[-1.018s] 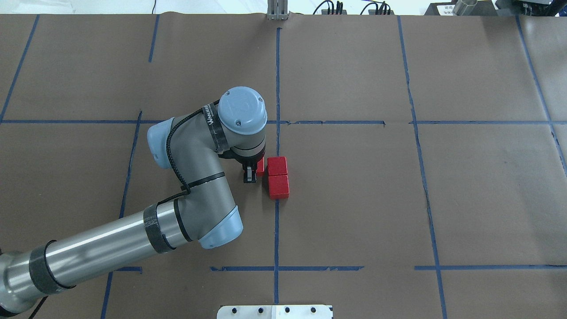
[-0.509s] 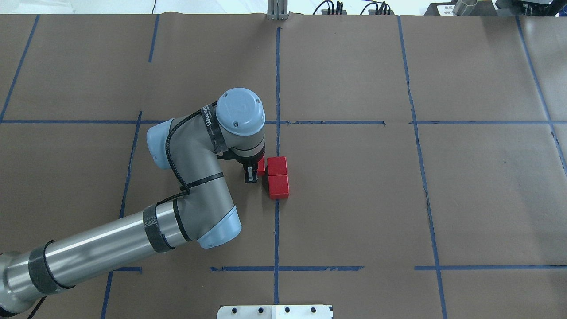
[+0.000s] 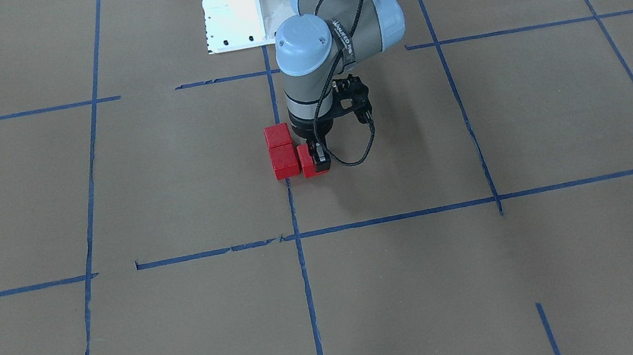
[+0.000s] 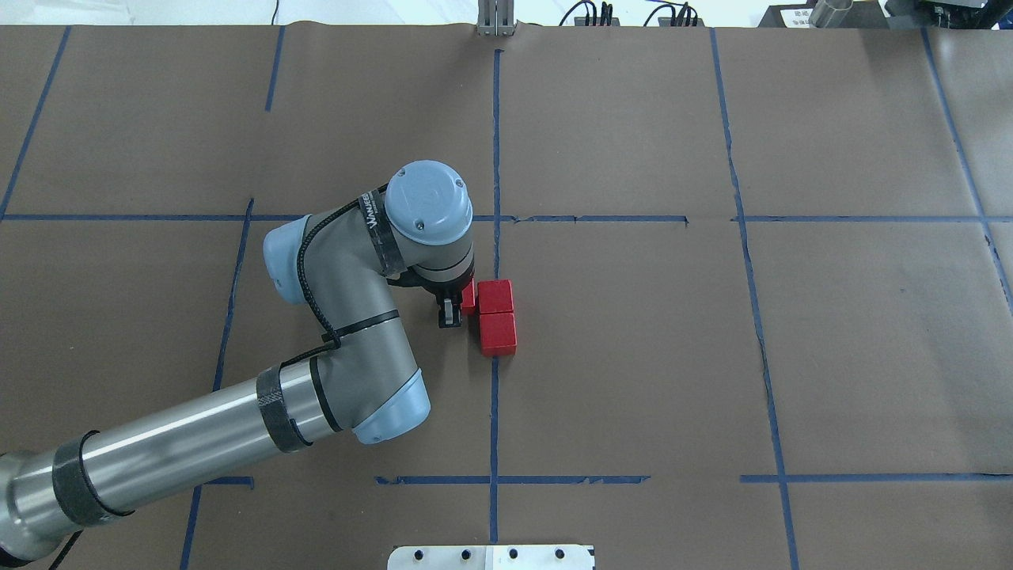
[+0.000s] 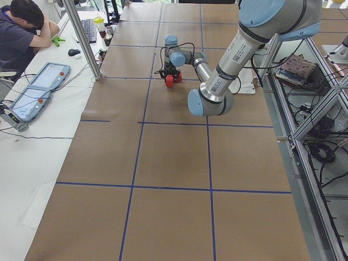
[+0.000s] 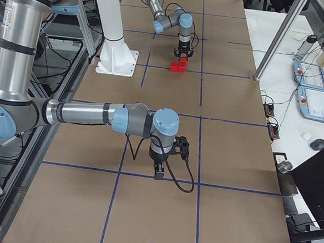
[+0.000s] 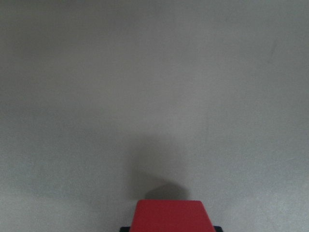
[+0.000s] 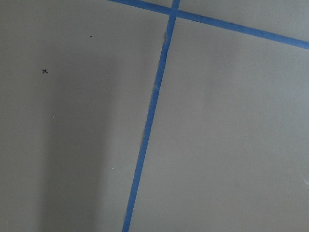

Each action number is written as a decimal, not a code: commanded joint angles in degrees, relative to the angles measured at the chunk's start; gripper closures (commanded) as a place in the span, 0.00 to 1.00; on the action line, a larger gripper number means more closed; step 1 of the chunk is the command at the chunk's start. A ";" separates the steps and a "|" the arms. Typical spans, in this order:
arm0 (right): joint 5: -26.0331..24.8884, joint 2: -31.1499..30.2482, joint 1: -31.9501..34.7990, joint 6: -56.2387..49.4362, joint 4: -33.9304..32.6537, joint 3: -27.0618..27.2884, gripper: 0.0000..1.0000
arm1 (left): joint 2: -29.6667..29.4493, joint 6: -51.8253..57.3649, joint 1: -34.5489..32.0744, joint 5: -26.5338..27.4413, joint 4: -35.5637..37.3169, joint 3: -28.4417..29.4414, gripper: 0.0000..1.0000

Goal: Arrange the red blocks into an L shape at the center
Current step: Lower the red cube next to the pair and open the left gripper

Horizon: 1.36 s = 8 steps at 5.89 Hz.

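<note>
L shape all but made at the center [image 4: 554, 317]; only the release seems left.
Front: left gripper [image 3: 318, 158] clamps the third red block [image 3: 307, 166] against the two-block row [image 3: 284, 161]. Overhead: the row sits on the blue tape line [image 4: 495, 412]. Right side: right gripper [image 6: 158, 172], fingers' state untellable.

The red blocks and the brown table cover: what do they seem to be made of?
Red blocks: probably painted wood or hard plastic. They are matte, even in colour, with crisp edges and no shine.
Brown cover: looks like kraft paper. It is dull, without gloss, and slightly wrinkled at the far edge.
</note>
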 commanded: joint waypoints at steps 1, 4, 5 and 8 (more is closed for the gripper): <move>-0.01 0.00 0.01 0.00 0.00 0.00 0.01 | 0.12 -0.69 0.22 -0.01 -0.15 -0.39 0.47; -0.01 0.00 0.01 0.00 0.00 0.00 0.01 | 1.17 -0.78 0.75 -0.01 -1.20 -0.83 0.46; -0.01 0.00 0.01 -0.09 0.00 0.00 0.01 | 1.17 -0.78 1.18 -0.01 -1.64 -0.83 0.45; -0.01 0.00 -0.08 -0.09 0.00 -0.09 0.01 | 1.26 -0.78 1.63 -0.01 -1.74 -0.92 0.44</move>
